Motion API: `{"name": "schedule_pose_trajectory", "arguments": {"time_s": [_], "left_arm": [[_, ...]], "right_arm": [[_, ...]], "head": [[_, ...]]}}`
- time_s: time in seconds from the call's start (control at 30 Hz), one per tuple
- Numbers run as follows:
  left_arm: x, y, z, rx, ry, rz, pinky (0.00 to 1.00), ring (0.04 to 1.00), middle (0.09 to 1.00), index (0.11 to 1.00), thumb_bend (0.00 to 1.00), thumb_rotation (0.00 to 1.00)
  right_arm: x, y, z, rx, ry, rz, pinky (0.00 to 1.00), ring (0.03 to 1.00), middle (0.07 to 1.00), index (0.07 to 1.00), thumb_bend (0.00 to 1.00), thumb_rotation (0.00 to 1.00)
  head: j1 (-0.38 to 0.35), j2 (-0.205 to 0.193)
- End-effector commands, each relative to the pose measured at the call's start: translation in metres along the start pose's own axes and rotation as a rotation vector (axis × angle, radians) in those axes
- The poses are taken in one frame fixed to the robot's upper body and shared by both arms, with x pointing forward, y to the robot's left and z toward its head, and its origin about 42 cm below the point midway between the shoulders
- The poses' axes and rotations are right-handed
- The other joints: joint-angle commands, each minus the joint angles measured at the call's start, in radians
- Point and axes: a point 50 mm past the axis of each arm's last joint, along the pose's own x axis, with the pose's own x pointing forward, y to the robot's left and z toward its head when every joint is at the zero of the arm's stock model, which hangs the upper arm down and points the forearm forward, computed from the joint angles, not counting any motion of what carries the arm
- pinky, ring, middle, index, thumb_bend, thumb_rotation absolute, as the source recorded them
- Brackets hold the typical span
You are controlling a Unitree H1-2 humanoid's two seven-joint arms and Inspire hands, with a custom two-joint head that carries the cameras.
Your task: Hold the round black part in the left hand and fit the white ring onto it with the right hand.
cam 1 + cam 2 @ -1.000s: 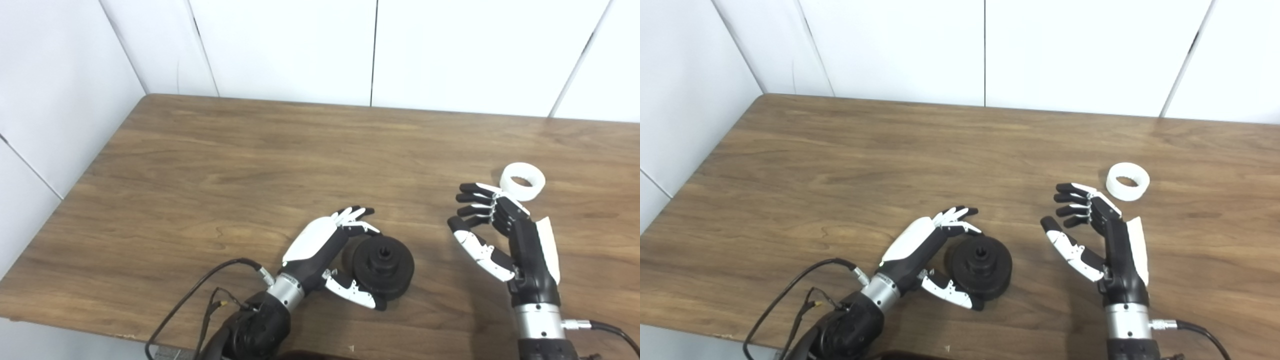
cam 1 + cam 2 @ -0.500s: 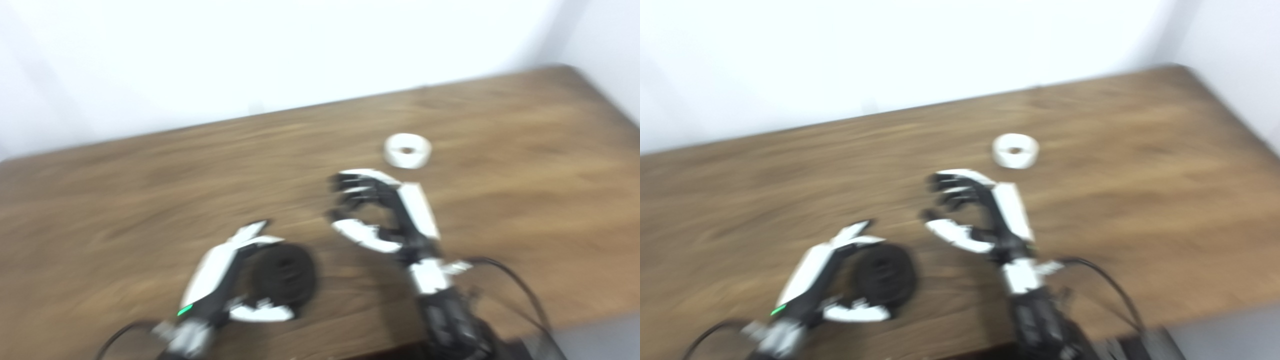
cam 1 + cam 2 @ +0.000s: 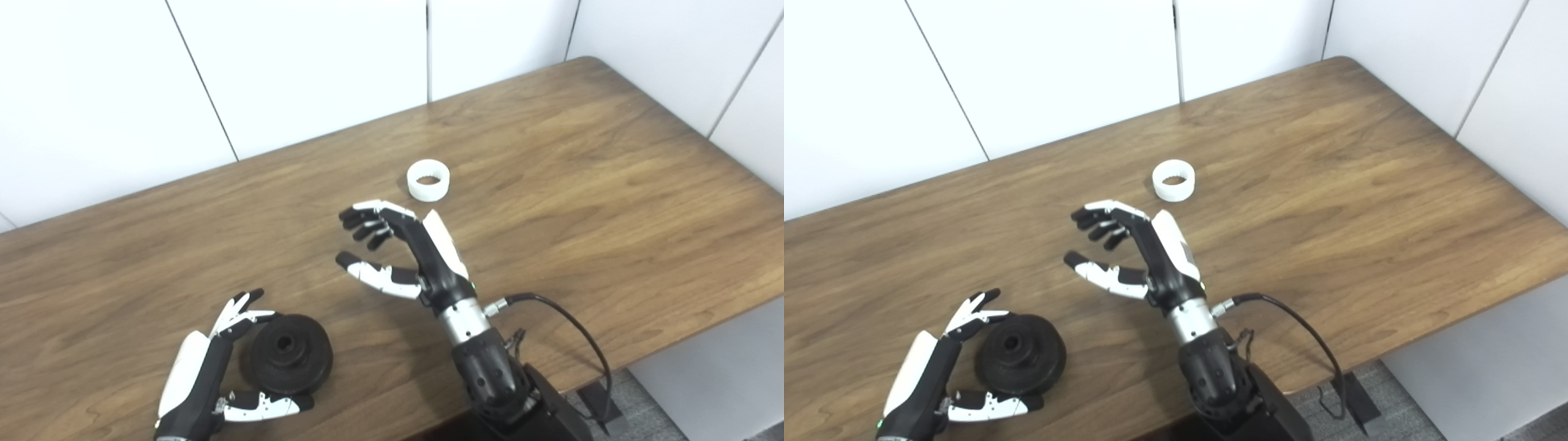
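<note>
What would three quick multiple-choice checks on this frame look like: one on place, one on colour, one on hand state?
1. Where is the white ring?
A. On the table beyond the right hand
B. In the left hand
C. On top of the black part

2. What colour is the round part by the left hand?
A. White
B. Black
C. Red

3. What is the state of the right hand?
A. Shut on the ring
B. Shut on the black part
C. Open, holding nothing

Answers:
1 A: the ring lies on the wooden table, apart from and beyond the right hand's fingers.
2 B: the round part is black, and the left hand cups it between fingers and thumb while it rests on the table.
3 C: the right hand's fingers are curled but spread, with nothing between them.
</note>
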Motion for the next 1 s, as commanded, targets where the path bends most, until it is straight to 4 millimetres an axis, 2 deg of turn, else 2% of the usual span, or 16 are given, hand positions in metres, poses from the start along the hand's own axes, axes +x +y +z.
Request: {"name": "schedule_pose_trajectory", "arguments": {"time_s": [0.0,0.1,0.13,0.2,0.3,0.4,0.57,0.8,0.97], "left_arm": [[-0.001,0.005,0.001,0.007,-0.026,0.003,0.88,0.994,0.944,0.569,0.93,0.19],[-0.001,0.004,0.002,0.008,-0.025,0.005,0.88,0.992,0.943,0.570,0.93,0.19],[-0.001,0.004,0.002,0.005,-0.027,0.008,0.87,0.987,0.941,0.569,0.94,0.17],[-0.001,0.003,0.002,0.004,-0.030,0.012,0.87,0.984,0.940,0.568,0.94,0.17],[-0.001,0.003,0.001,0.006,-0.028,0.011,0.87,0.982,0.941,0.570,0.94,0.17],[-0.002,0.003,0.001,0.003,-0.026,0.009,0.87,0.982,0.942,0.572,0.93,0.17],[-0.002,0.002,0.001,0.001,-0.024,0.008,0.87,0.981,0.942,0.573,0.93,0.17],[-0.002,0.001,0.002,-0.004,-0.023,0.009,0.87,0.982,0.941,0.573,0.92,0.15],[-0.002,0.001,0.002,0.000,-0.024,0.007,0.86,0.980,0.939,0.573,0.92,0.15]], "right_arm": [[0.018,-0.011,0.018,-0.041,-0.081,-0.063,0.51,0.609,0.668,0.672,0.52,0.39],[0.033,-0.030,0.020,-0.173,-0.092,-0.087,0.54,0.644,0.689,0.678,0.54,0.44],[0.039,-0.036,0.021,-0.206,-0.095,-0.094,0.60,0.690,0.715,0.684,0.54,0.42],[0.048,-0.045,0.022,-0.254,-0.101,-0.099,0.62,0.723,0.740,0.692,0.55,0.41],[0.063,-0.058,0.023,-0.343,-0.102,-0.095,0.63,0.761,0.785,0.710,0.56,0.42],[0.081,-0.068,0.023,-0.440,-0.109,-0.098,0.59,0.749,0.797,0.711,0.58,0.40],[0.106,-0.079,0.019,-0.560,-0.117,-0.101,0.60,0.761,0.809,0.717,0.60,0.41],[0.143,-0.096,0.010,-0.687,-0.118,-0.081,0.68,0.835,0.855,0.742,0.60,0.46],[0.167,-0.106,0.000,-0.770,-0.092,-0.027,0.82,0.903,0.899,0.766,0.62,0.51]], "head": [[0.003,0.002],[0.007,0.001],[0.008,0.001],[0.009,0.000],[0.009,0.000],[0.012,-0.002],[0.016,-0.002],[0.019,-0.001],[0.020,0.001]]}}
